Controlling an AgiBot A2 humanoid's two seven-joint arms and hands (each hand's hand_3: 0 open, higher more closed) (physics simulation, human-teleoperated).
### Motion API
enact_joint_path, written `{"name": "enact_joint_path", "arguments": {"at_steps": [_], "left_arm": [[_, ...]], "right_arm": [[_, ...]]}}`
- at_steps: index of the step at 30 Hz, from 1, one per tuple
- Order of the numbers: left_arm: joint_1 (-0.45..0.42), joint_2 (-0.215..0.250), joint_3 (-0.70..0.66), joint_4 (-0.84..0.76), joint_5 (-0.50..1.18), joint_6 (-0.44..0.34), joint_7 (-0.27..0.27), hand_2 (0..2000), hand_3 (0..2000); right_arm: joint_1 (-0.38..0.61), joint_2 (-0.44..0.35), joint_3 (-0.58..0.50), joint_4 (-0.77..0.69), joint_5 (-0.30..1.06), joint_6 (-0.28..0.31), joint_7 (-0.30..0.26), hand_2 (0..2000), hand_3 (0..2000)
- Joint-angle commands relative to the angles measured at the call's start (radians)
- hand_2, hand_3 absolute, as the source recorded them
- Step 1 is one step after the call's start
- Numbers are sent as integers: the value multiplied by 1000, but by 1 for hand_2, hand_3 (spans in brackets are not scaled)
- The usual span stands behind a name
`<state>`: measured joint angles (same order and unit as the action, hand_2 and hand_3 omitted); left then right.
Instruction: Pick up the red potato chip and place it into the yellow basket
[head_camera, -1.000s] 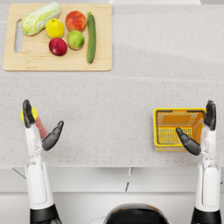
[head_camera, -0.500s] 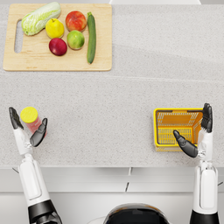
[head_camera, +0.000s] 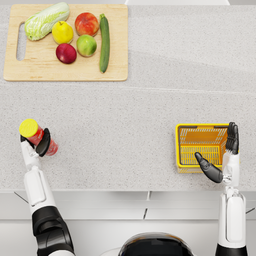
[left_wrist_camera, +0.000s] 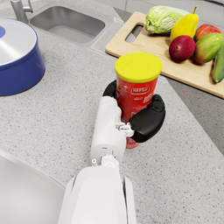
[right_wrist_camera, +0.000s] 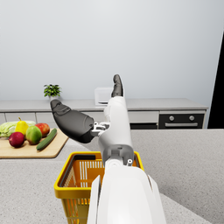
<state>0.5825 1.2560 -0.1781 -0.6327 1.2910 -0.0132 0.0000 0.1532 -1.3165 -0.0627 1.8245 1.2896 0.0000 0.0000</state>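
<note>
The red potato chip can (head_camera: 37, 135) with a yellow lid stands on the speckled counter at the near left. My left hand (head_camera: 43, 143) wraps its lower body, dark fingers on both sides. The left wrist view shows the can (left_wrist_camera: 136, 86) upright in that hand (left_wrist_camera: 146, 120), its base on the counter. The yellow basket (head_camera: 178, 146) sits at the near right with nothing in it. My right hand (head_camera: 226, 156) hovers over the basket's right side with its fingers spread and holds nothing; the right wrist view shows this hand (right_wrist_camera: 83, 121) above the basket (right_wrist_camera: 75, 176).
A wooden cutting board (head_camera: 65, 75) at the far left carries a cabbage, a pear, apples and a cucumber. The left wrist view shows a blue lidded pot (left_wrist_camera: 17, 57) and a sink (left_wrist_camera: 68, 22) beyond the can. The counter's front edge runs just below both hands.
My left hand swung out to the left of the can, then came back and closed around it. The right hand stayed by the basket, shifting only slightly.
</note>
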Motion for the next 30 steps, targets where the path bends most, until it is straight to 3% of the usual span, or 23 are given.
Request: {"name": "enact_joint_path", "arguments": {"at_steps": [1,2,3,7,11,16,20,26,30], "left_arm": [[-38,3,27,-150,0,7,1,2000,1633],[-59,7,16,-224,1,15,1,2000,1960],[-75,11,16,-291,1,10,-1,2000,2000],[-171,26,87,-795,0,-36,4,2000,2000],[-142,38,219,-1030,0,-52,4,2000,2000],[-98,78,357,-1102,-1,-67,-1,2000,2000],[-61,137,492,-1145,-1,-73,-3,2000,2000],[-15,228,621,-1125,-1,-75,-5,2000,2000],[-2,235,694,-1107,3,-63,-3,2000,2000]], "right_arm": [[23,-3,36,-14,0,0,0,0,0],[22,-5,47,-14,0,0,0,0,0],[21,-7,58,-13,0,0,0,0,0],[83,-41,194,2,0,0,0,0,0],[133,-80,270,-12,0,0,0,0,0],[172,-117,334,-21,223,0,0,0,0],[234,-168,412,-84,368,0,0,0,0],[282,-216,503,-154,419,0,0,0,0],[306,-230,524,-179,427,-10,0,0,0]]}}
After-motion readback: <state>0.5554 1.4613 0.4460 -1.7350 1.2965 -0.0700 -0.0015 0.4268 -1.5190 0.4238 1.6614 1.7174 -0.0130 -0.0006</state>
